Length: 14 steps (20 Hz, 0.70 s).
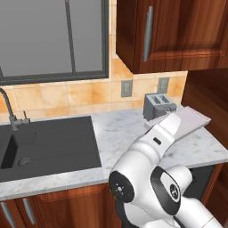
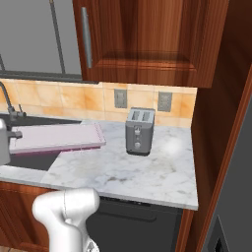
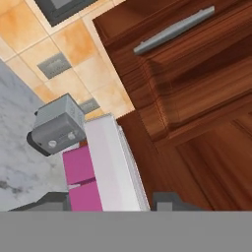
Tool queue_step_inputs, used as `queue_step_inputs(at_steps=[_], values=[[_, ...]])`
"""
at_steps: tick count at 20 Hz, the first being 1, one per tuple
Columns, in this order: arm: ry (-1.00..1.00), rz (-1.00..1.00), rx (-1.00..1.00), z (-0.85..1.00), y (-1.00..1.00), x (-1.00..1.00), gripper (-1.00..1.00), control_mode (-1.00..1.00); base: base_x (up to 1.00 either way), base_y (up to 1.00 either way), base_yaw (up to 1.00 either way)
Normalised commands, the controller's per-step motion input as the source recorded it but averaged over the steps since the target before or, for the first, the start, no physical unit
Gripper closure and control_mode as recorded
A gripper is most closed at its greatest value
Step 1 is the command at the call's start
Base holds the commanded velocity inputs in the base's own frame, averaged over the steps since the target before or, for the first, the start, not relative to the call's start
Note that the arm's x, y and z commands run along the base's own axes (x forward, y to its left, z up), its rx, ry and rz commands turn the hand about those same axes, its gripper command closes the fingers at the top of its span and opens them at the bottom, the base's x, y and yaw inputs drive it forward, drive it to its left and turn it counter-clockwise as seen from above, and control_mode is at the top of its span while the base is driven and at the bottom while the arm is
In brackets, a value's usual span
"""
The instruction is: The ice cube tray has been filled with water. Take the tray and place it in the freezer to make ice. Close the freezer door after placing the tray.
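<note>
The gripper point(image 3: 110, 202) was clamped on the tray point(image 2: 56, 138), held level above the counter point(image 2: 147, 172) beside the toaster point(image 2: 139, 131), so the carry toward the freezer called for keeping it flat and clear of the toaster.

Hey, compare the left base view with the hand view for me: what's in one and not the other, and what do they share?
Left base view alone: the dark sink with its faucet and the robot's white arm.

Hand view alone: the pincer fingertips, shut on the ice cube tray, and the magenta underside of that tray.

Both share: the tray held up off the marble counter, the grey toaster beside it, the wall outlets, the window, the tiled backsplash and the wooden upper cabinet with its bar handle.
</note>
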Motion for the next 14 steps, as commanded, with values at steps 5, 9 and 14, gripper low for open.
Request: queue_step_inputs(at_steps=[5, 9, 14], values=[[-0.14, 0.0, -0.06, 0.0, 0.0, 0.0, 1.0, -1.0, 0.0, 0.0, 0.0], [0.0, 0.0, 0.0, 0.0, 0.0, 0.0, 1.0, -1.0, 0.0, 0.0, 0.0], [-0.02, 0.0, 0.0, 0.0, 0.0, -0.11, 1.0, 1.0, -0.1, 0.0, 0.0]])
